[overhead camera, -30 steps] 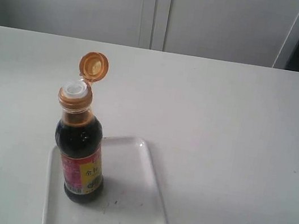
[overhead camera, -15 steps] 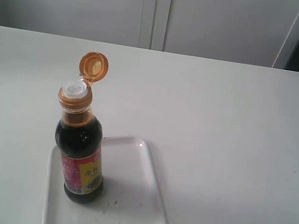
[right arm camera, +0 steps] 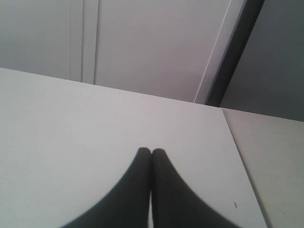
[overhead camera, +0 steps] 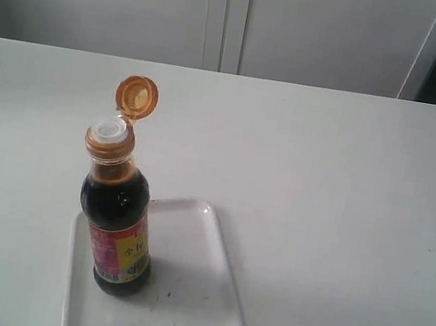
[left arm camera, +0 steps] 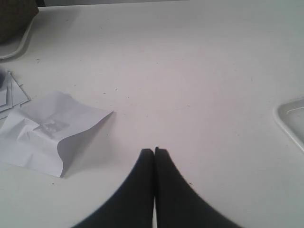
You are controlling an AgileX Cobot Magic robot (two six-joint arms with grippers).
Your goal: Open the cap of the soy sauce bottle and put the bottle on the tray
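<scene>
Both hands, left (left arm camera: 154, 151) and right (right arm camera: 151, 151), hover closed above the table (overhead camera: 322, 189).

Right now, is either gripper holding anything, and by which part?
Nothing is held. The left gripper and right gripper are shut and empty; the bottle stands alone on the tray.

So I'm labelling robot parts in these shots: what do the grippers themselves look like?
Only the fingers show. The left gripper and the right gripper each have two plain matte black fingers, broad at the base and curving to narrow rounded tips. No cables, markings or arm links are visible in any view.
</scene>
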